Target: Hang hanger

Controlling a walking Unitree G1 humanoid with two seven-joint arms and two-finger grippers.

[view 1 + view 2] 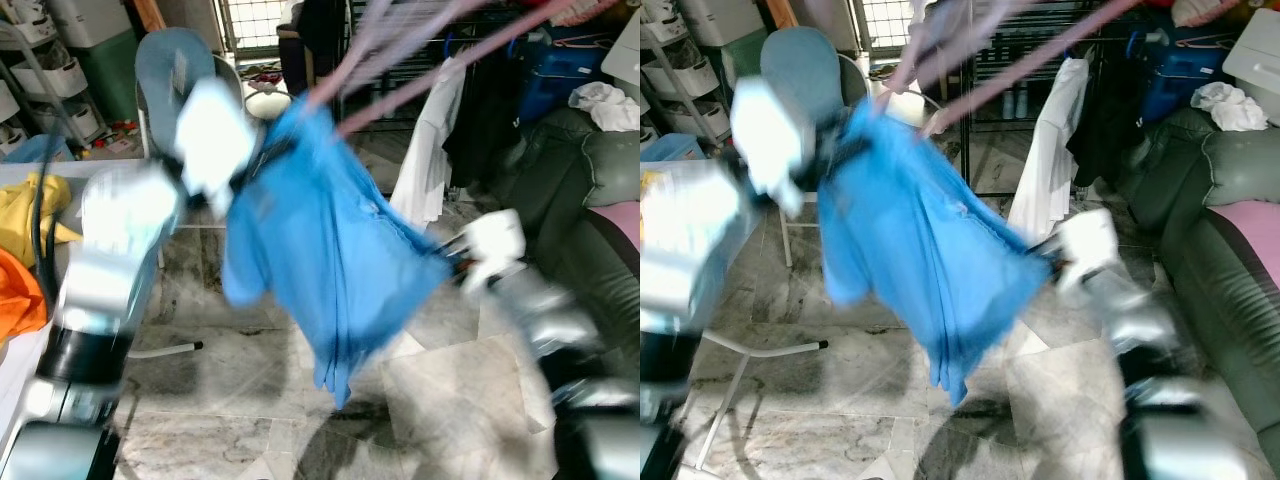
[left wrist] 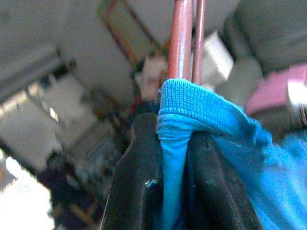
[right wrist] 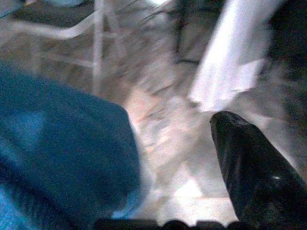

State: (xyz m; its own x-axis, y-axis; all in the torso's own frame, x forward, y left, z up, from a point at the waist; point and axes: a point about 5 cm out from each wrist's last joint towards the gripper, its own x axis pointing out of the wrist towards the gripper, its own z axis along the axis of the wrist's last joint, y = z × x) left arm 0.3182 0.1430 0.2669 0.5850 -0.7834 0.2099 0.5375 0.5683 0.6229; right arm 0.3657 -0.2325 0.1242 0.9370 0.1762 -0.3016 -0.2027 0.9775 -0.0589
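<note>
A bright blue shirt (image 1: 330, 250) hangs in mid-air on a pink hanger (image 1: 420, 60), whose thin rods run up to the upper right. My left gripper (image 2: 172, 158) is shut on the shirt's ribbed collar just below the hanger's rods (image 2: 181, 38); in the head views it sits at the shirt's top left (image 1: 255, 165). My right gripper (image 1: 455, 262) is at the shirt's lower right edge. In its wrist view one black finger (image 3: 254, 163) stands well apart from the blue cloth (image 3: 62, 158), with nothing pinched. The head views are blurred by motion.
Behind the shirt stand a blue chair (image 1: 180, 65) and a dark rack with a white garment (image 1: 425, 150). A dark green sofa (image 1: 590, 180) lies at the right. Yellow (image 1: 25, 215) and orange (image 1: 15, 295) cloths lie on a white surface at the left. Marble floor (image 1: 250, 400) below.
</note>
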